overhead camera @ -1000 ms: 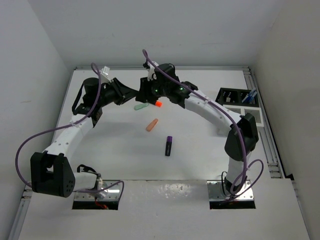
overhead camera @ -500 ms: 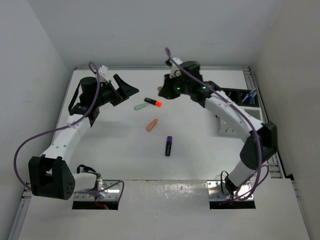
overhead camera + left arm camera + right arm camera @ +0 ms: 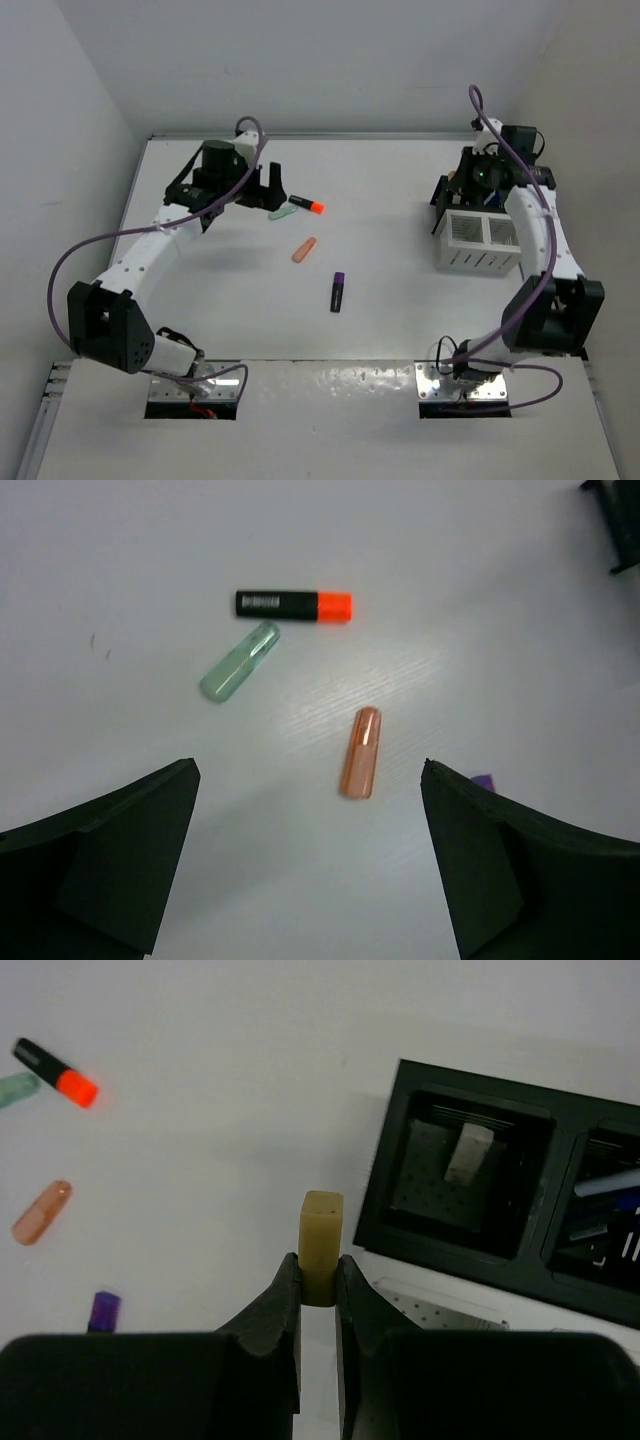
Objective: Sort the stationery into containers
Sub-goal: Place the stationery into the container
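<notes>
Right wrist: eraser (image 3: 321, 1222) in r. hand (image 3: 319, 1278)

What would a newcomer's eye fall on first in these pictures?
The right gripper pinches a beige eraser close to the black organiser, where a pale block lies in one compartment. Under the wide-open left gripper, three highlighters lie loose on the white table: an orange-tipped black one, a mint green one, an orange one.
</notes>
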You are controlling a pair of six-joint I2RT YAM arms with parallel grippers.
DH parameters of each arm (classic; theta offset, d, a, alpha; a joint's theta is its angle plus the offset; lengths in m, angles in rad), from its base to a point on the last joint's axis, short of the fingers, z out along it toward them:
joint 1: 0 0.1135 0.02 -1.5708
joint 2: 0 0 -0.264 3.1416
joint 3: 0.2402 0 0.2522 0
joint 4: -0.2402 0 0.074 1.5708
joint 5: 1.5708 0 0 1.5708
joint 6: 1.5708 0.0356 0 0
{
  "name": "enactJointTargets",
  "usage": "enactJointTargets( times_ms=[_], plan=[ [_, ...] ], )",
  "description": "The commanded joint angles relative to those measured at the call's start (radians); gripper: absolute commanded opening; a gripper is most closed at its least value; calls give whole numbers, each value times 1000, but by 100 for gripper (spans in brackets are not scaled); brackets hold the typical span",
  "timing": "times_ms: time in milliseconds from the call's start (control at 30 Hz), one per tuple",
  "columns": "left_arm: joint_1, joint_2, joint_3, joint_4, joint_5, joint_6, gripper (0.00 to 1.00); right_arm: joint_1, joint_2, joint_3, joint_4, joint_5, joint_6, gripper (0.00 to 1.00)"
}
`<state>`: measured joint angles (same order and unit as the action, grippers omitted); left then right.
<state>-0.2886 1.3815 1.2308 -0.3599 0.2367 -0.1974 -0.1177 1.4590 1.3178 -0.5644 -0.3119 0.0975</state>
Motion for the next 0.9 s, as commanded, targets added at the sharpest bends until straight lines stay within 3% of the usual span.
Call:
enactJointTargets(
  times_ms=[0,267,300,333,533,600,767,867],
  plan=[
    [-27,7,2,-36,-82,113,100,-46,110,75,-113,-33,-87,0],
    [-44,42,-14,-39,-131,162,100,-83,227,118,-72,42,-139,0],
    [-46,50,-16,-40,-134,170,100,-83,241,141,-81,46,-142,3],
    [-49,65,-13,-40,-140,183,100,-85,254,155,-87,53,-142,14],
    [-53,177,48,-99,-172,228,100,-99,314,219,-103,69,-128,32],
    [-52,207,65,-102,-175,236,100,-99,311,230,-106,73,-127,45],
    [-38,270,87,-88,-165,291,99,-100,276,233,-132,45,-110,50],
    [-34,347,104,-45,-128,375,91,-100,206,181,-123,-44,-59,50]
  ],
)
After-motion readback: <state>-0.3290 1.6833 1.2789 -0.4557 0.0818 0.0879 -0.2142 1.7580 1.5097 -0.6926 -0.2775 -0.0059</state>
